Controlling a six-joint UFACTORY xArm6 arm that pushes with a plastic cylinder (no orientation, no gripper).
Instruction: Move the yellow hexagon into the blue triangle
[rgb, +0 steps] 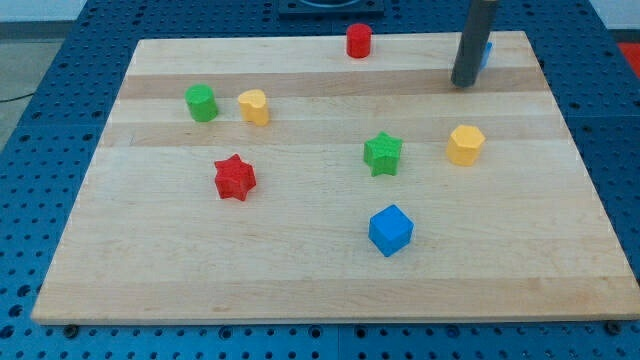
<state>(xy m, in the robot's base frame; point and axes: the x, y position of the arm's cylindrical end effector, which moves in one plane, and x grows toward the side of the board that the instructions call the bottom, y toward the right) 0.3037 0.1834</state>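
Observation:
The yellow hexagon (465, 144) lies on the wooden board (150, 260) at the view's right. The blue triangle (487, 52) is near the board's top right edge, mostly hidden behind my rod; only a small blue sliver shows. My tip (463, 82) rests on the board just left of and below the blue triangle, and well above the yellow hexagon, apart from it.
A red cylinder (359, 41) stands at the top middle. A green cylinder (201, 102) and a yellow heart-like block (254, 106) sit at the left. A red star (235, 177), a green star (382, 153) and a blue cube (390, 230) lie around the middle.

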